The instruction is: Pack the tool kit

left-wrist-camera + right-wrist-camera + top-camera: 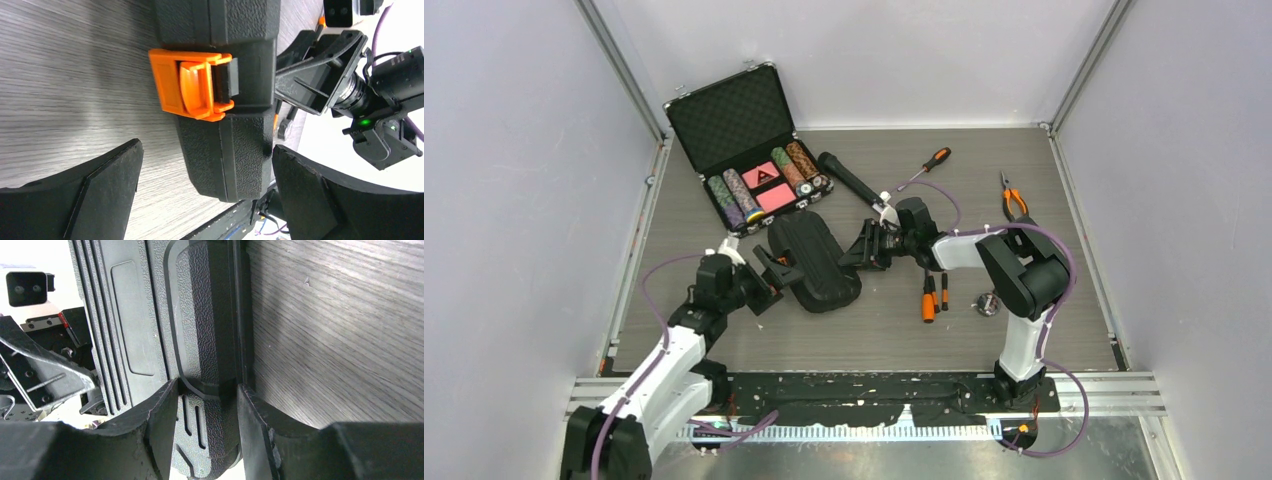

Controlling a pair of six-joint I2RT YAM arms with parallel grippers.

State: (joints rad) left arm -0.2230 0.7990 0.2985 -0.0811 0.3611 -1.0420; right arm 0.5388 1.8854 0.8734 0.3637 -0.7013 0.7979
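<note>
The tool kit's black ribbed case (pixel 814 262) lies closed at the table's middle. My right gripper (pixel 864 250) is shut on its right edge; in the right wrist view both fingers (pixel 160 410) press the case's rim (pixel 210 355). My left gripper (pixel 769 275) stands open at the case's left edge. Its fingers (pixel 110 175) straddle the case's corner (pixel 235 150) with a gap on each side, just below the orange latch (pixel 192 90). Loose orange-and-black tools lie around: a screwdriver (pixel 924 165), pliers (pixel 1012 197) and small drivers (pixel 929 295).
An open metal-edged poker chip case (pixel 744 150) stands at the back left. A black flashlight (pixel 849 178) lies between it and the right arm. A small silver part (pixel 987 303) sits near the right arm's base. Grey walls enclose the table.
</note>
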